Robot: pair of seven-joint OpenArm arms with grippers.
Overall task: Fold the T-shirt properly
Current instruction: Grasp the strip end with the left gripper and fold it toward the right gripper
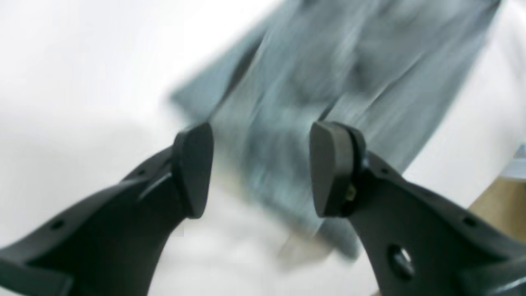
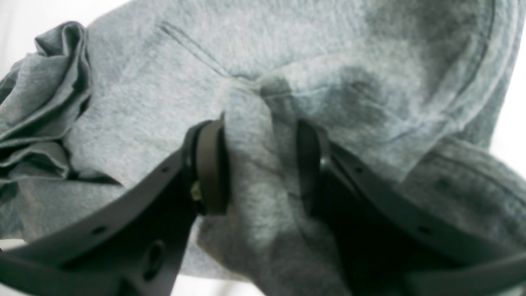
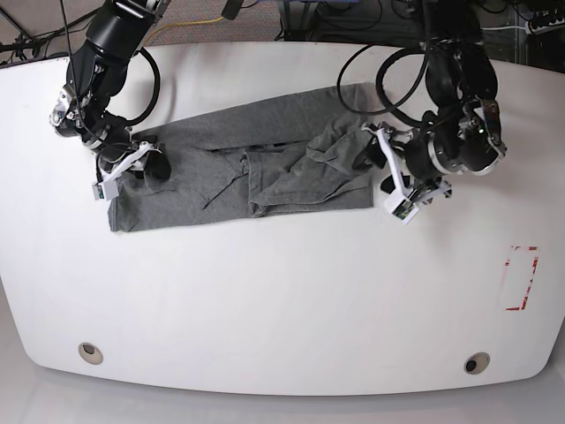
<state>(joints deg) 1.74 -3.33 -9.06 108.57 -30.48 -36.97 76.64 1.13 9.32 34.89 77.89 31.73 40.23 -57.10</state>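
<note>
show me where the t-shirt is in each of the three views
Left wrist: T-shirt blurred, upper centre, beyond the open left gripper.
Right wrist: T-shirt fills the frame, a bunched fold between the right gripper fingers.
Base: T-shirt lies partly folded, upper centre of the white table.
Shared landmark: the white table.

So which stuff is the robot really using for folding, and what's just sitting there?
For the job:
- T-shirt, grey, crumpled on the table
- right claw, pinching a fold of it
- left claw, open, holding nothing

Just there:
- red-outlined rectangle on the table
- cables behind the table
</note>
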